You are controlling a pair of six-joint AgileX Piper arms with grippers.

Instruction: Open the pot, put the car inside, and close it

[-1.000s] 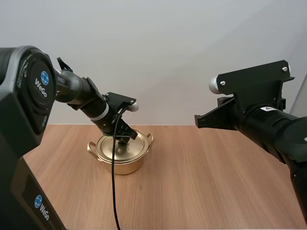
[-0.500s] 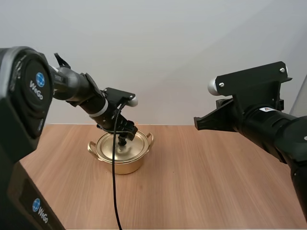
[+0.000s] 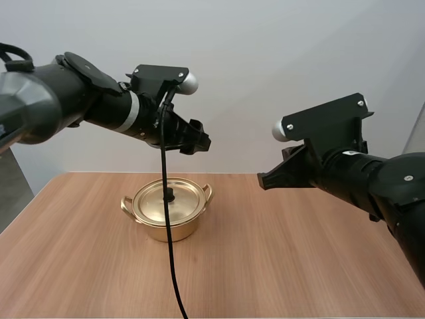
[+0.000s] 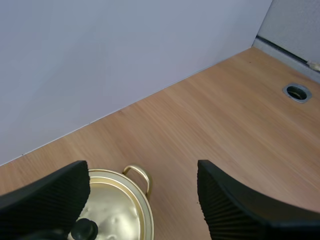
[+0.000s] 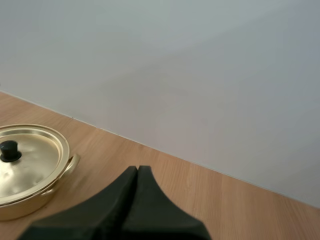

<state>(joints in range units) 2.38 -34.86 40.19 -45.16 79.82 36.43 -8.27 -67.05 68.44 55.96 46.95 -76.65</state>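
Bright, even light w/ soft shadows; mild glare on lid (image 4: 112,215).

You have the pot (image 3: 166,222) on the surface (image 3: 285,266), left of centre and toward the back wall (image 3: 265,80). Its lid (image 3: 184,199) sits on it, with the knob (image 3: 170,196) at the middle. Your left claw (image 3: 201,142) hangs above the pot, a little to its right and apart from it. Your right claw (image 3: 263,181) is off to the pot's right, above the surface and well apart from both.
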